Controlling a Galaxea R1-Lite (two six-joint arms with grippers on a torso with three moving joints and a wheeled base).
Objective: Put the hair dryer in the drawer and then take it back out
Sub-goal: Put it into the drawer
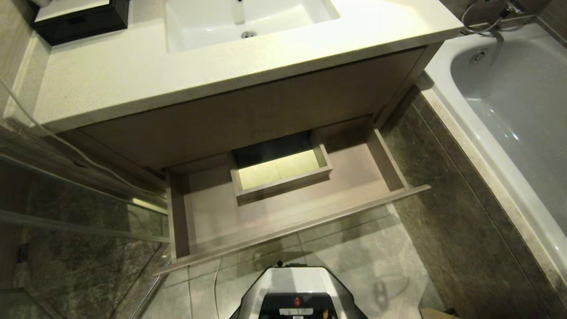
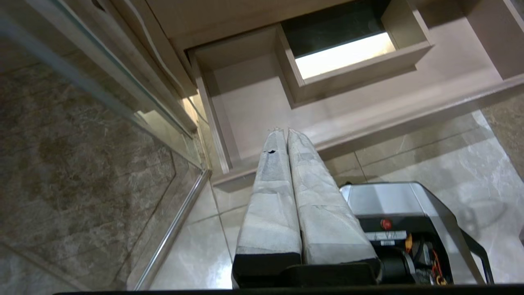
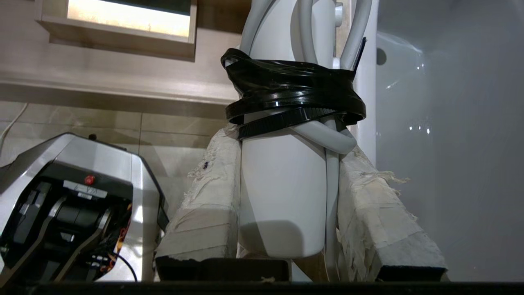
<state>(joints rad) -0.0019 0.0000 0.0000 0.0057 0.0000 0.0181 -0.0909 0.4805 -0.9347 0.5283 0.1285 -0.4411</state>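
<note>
While drawer (image 1: pixel 288 212) stands pulled out, bare, right gripper (image 3: pixel 286 164) pinches hair dryer (image 3: pixel 282 196) by handle, long axis running away from fingers, drawer just ahead beyond it. Left gripper (image 2: pixel 286 133) pressed together, idle, near drawer front.

This is a bathroom: a white sink (image 1: pixel 208 22) sits in a counter (image 1: pixel 133 75), a white bathtub (image 1: pixel 509 102) is beside it, and the floor (image 1: pixel 354 252) has tiles.
</note>
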